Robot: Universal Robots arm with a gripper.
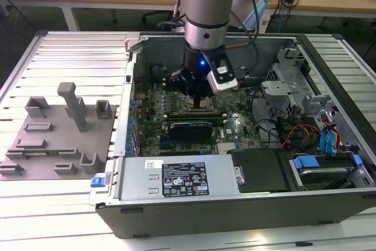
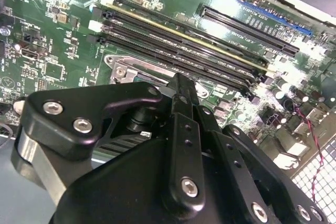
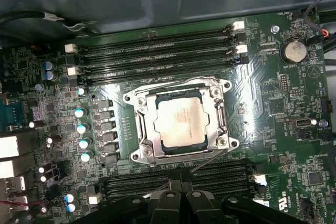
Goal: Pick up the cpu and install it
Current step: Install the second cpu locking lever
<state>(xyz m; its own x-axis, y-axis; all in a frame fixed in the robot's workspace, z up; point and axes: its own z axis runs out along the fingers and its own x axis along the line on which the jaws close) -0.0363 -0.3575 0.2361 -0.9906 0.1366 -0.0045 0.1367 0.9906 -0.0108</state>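
A ribbed metal table (image 1: 70, 57) carries an open computer case (image 1: 247, 204), with a grey plastic tray (image 1: 53, 139) lying beside it toward the exterior view's left. The arm reaches down into the case and the claw (image 1: 197, 95) hangs low over the green motherboard (image 3: 273, 103). In the first wrist view the cpu (image 3: 180, 122) sits flat inside the socket frame (image 3: 137, 129), between the memory slots (image 3: 157, 51). The claw is above it, holding nothing; it is shut.
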